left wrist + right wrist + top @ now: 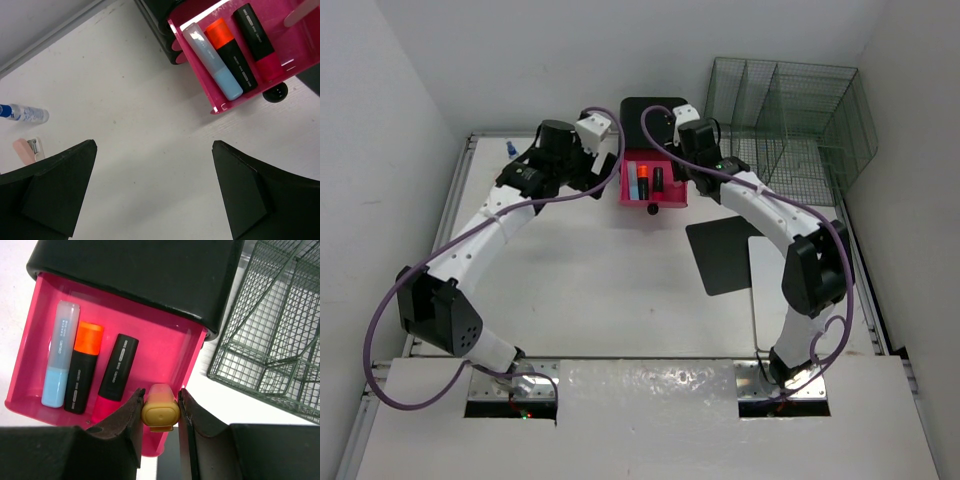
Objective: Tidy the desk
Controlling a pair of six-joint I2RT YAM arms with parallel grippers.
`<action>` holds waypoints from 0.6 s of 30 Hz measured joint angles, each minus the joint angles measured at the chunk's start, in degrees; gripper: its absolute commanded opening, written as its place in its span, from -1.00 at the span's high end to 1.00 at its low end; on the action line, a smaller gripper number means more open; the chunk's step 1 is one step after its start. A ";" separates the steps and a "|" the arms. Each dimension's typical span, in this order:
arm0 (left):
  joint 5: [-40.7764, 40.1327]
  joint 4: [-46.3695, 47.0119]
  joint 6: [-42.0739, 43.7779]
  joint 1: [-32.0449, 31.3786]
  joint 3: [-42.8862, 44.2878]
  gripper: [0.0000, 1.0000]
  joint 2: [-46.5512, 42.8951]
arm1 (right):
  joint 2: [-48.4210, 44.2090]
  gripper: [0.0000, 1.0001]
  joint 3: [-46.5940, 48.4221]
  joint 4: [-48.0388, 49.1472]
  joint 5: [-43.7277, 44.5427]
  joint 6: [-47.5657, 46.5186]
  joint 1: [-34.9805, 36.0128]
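Grip: your right gripper [159, 396] is clenching the yellow highlighter [160, 409] by its end, above the pink drawer [167, 347] at the desk's [610, 295] 12 o'clock. It's probably handling as light, stiff, slick plastic, so mid-barrel would be your surer hold. Your left gripper [154, 146] is hanging spread wide, gripping nothing, at 11 o'clock. The desk is lying flat, white and hard across the overhead view, with white walls closing in. A wire mesh organizer [790, 110] is sitting at 1 o'clock and a black mat [725, 255] at 3.

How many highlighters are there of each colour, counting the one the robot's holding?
blue highlighter: 1, in the pink drawer
orange highlighter: 1, in the drawer
pink highlighter: 1, in the drawer
yellow highlighter: 1, in the right hand
Total: 4
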 measured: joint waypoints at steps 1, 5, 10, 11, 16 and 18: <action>-0.20 0.26 0.02 0.00 0.00 -0.99 0.35 | 0.00 1.00 0.02 -0.24 0.24 0.02 0.20; -0.59 0.50 0.28 0.00 -0.02 -0.99 1.62 | 0.00 1.00 0.81 -2.54 0.37 0.24 0.55; -0.59 0.74 0.68 0.00 -0.02 -0.99 3.19 | -0.02 1.00 1.29 -4.17 0.42 0.55 0.85; -0.59 0.74 0.70 0.00 -0.02 -0.99 3.54 | -0.02 1.00 1.29 -4.39 0.42 0.57 0.94; -0.55 0.61 0.87 0.00 0.00 -0.99 4.79 | 0.74 1.00 2.91 -6.71 0.39 0.70 1.18; -0.57 0.52 1.07 0.00 0.00 -0.99 4.81 | 1.22 1.00 3.17 -6.75 0.35 0.92 1.20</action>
